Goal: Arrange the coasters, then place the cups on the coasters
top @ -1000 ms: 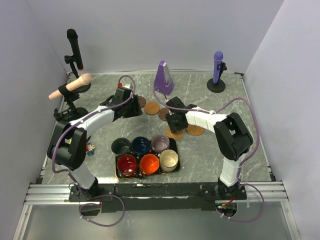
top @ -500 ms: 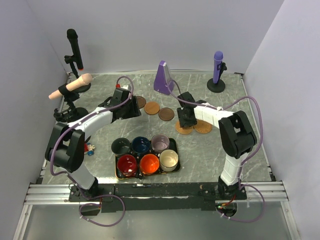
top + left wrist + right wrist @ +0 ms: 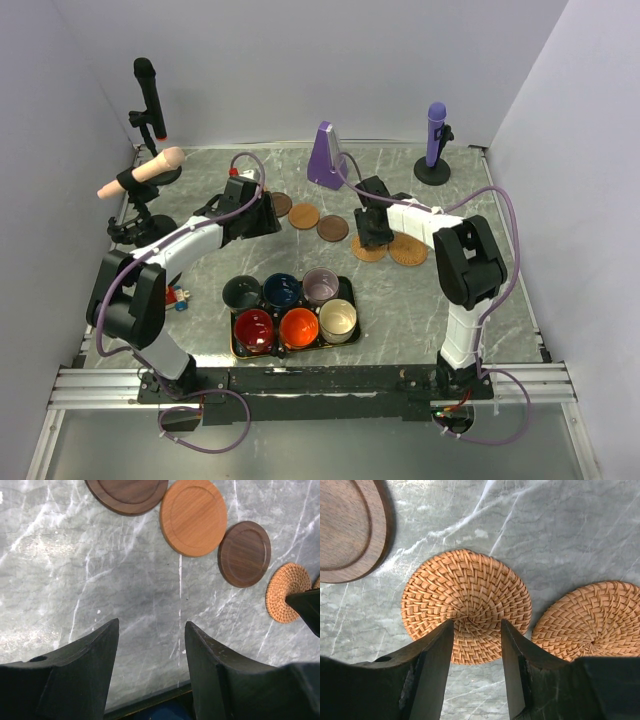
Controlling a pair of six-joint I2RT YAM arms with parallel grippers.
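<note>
Right gripper (image 3: 476,625): jaws roughly half open, clamping nothing, tips right over the centre of a woven coaster (image 3: 465,580). Second woven coaster (image 3: 585,615) just beside it, frame right. Left gripper (image 3: 150,630): open, empty, over bare marble table (image 3: 100,570), wooden coasters (image 3: 193,516) at frame top. Right arm is nearer.

Golden-orange woven rattan round coaster (image 3: 465,590), basket-weave spiralling out; dark brown grained wooden disc coaster (image 3: 345,525); grey white-veined marble tabletop (image 3: 570,520).
</note>
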